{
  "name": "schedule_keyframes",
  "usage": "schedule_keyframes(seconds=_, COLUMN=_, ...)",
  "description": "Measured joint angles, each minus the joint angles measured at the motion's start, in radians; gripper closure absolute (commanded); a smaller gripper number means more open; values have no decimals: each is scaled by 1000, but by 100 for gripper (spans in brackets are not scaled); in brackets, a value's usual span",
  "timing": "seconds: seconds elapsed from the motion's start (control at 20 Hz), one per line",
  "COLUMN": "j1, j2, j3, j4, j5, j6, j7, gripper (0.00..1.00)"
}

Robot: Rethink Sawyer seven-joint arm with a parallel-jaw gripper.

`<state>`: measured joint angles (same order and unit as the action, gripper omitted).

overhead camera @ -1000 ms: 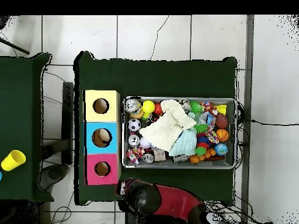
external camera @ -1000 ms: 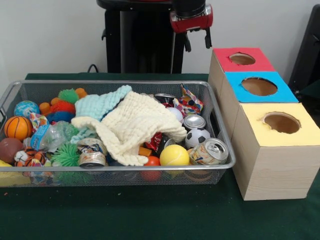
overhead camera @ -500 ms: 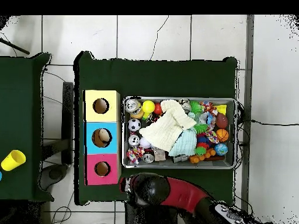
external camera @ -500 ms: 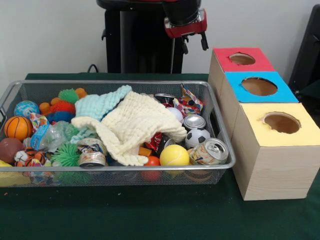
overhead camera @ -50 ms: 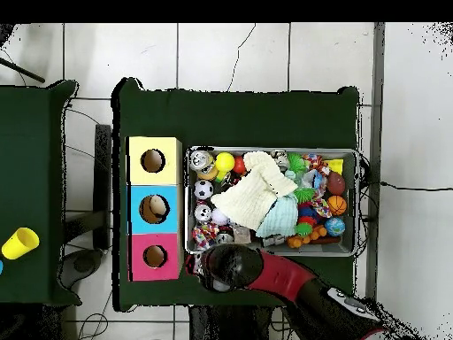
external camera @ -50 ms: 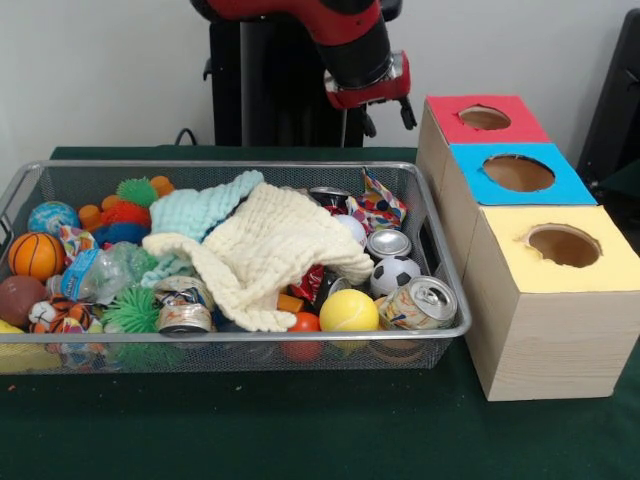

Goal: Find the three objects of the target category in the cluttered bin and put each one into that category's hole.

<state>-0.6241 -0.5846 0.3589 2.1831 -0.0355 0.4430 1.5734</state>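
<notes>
Pincer (external camera @ -50 ms: 385, 112): hanging above the far rim of the wire bin (external camera @ -50 ms: 452, 290), near the corner closest to the boxes; its two dark fingertips are standing apart with nothing between them, so it is carrying nothing.

Bin contents: a cream cloth (external camera @ -50 ms: 275, 250) and a pale blue cloth (external camera @ -50 ms: 200, 208) are lying over the middle and hiding whatever is beneath. Cans are showing at the box end, among them a tipped can (external camera @ -50 ms: 420, 303) at the near corner and an upright one (external camera @ -50 ms: 388, 243) beside a soccer ball (external camera @ -50 ms: 395, 274). A yellow ball (external camera @ -50 ms: 348, 311) is resting against the near wall. Balls and spiky toys are crowding the other end.

Boxes: red box (external camera @ -50 ms: 483, 118), blue box (external camera @ -50 ms: 516, 173) and yellow box (external camera @ -50 ms: 563, 246) are sitting in a row just beside the bin on the green surface (external camera @ -50 ms: 300, 420).

Progress: in the overhead view a pale object (overhead camera @ -50 ms: 157, 207) is lying inside the blue hole, so one placement is likely done. The target category cannot be told; probably two items are remaining in the bin, perhaps under the cloths.
</notes>
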Motion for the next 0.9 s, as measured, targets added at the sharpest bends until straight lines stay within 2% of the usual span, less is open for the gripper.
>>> schedule_keyframes(seconds=0.55, j1=7, j2=-26, j3=18, j4=-81, j5=-1, j6=237, j7=0, gripper=0)
schedule_keyframes(seconds=0.75, j1=7, j2=-30, j3=26, j4=-114, j5=-1, j6=290, j7=0, gripper=0)
schedule_keyframes(seconds=0.9, j1=8, j2=-30, j3=28, j4=-137, j5=-12, j6=295, j7=0, gripper=0)
